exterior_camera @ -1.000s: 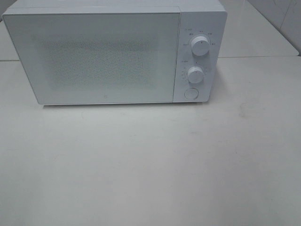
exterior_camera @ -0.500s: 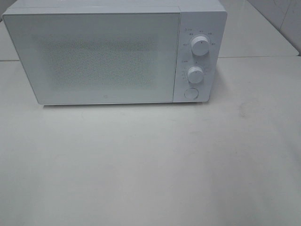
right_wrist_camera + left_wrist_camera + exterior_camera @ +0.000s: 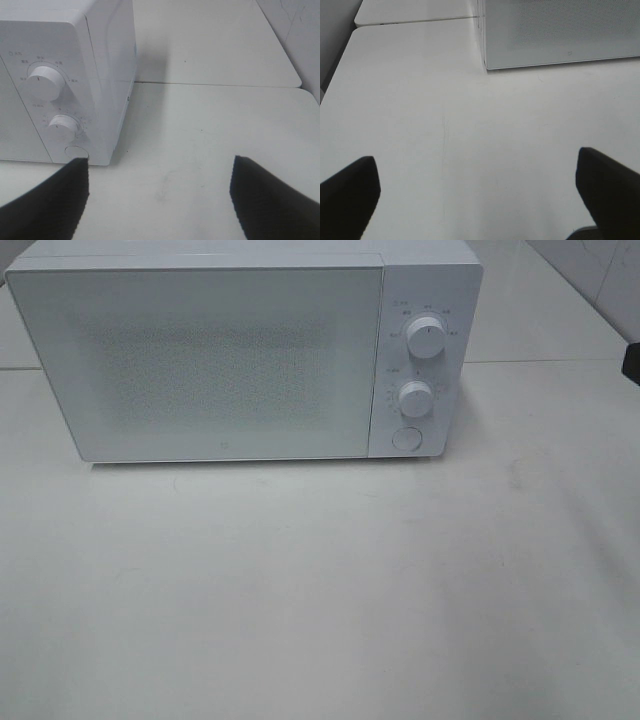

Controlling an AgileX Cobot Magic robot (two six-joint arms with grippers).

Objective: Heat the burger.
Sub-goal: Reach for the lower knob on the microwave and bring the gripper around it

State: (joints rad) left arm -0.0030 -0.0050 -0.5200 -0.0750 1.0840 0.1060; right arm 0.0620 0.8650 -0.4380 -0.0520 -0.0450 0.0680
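Observation:
The burger is out of view in every frame. A white microwave stands at the back of the table with its door closed and its frosted window showing nothing inside. My left gripper is open over bare table, in front of and to the left of the microwave, with nothing between its fingers. Off the microwave's right corner my right gripper is open and empty, near the control panel. A dark bit of the right arm shows at the right edge of the exterior high view.
The control panel carries an upper knob, a lower knob and a round button. A white table stretches in front of the microwave. A seam separates it from another table behind.
A dark piece of the right arm has come into sight at the right edge of the exterior high view. The microwave has not moved.

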